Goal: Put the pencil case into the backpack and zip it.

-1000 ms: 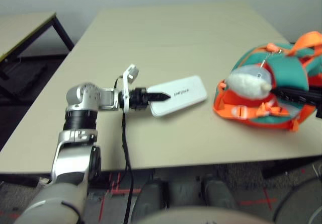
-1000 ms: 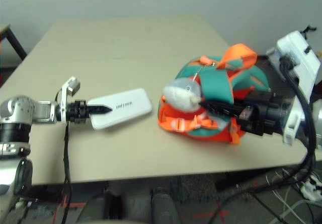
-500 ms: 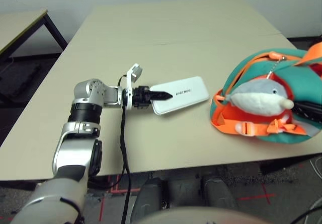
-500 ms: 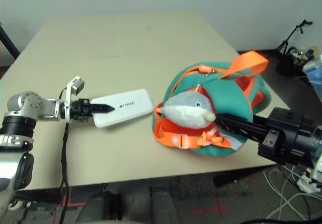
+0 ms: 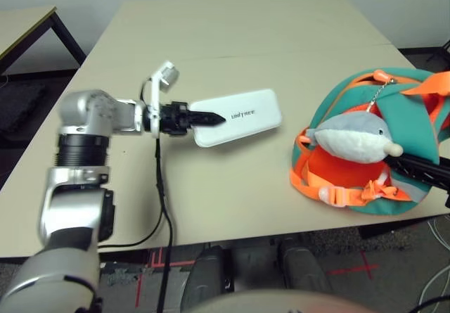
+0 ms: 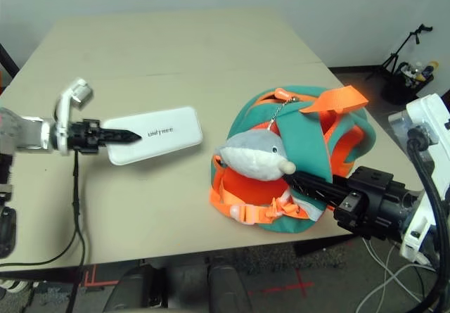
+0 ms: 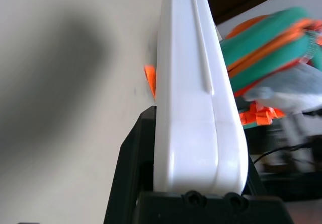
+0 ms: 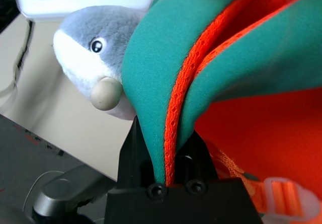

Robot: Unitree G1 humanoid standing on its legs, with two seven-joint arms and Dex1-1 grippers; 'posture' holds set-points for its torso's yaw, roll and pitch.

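Note:
The white pencil case (image 5: 238, 117) with dark lettering is held at its near-left end by my left gripper (image 5: 211, 119), left of the backpack; in the left wrist view the pencil case (image 7: 193, 98) sits clamped between the black fingers (image 7: 132, 158). The teal and orange backpack (image 6: 309, 126) lies at the table's right front, its grey-white plush fish (image 6: 254, 156) hanging on a chain at the front. My right gripper (image 6: 309, 183) reaches in from the right and is shut on the backpack's teal edge with orange lining (image 8: 168, 108).
An orange strap with a pale buckle (image 5: 336, 195) trails at the backpack's near side, close to the table's front edge (image 5: 232, 237). A black cable (image 5: 160, 186) hangs from my left wrist over the table. Another table (image 5: 28, 21) stands far left.
The whole picture has shifted, so the camera has moved. The plush fish still hangs at the backpack's front side. Both grippers keep their holds.

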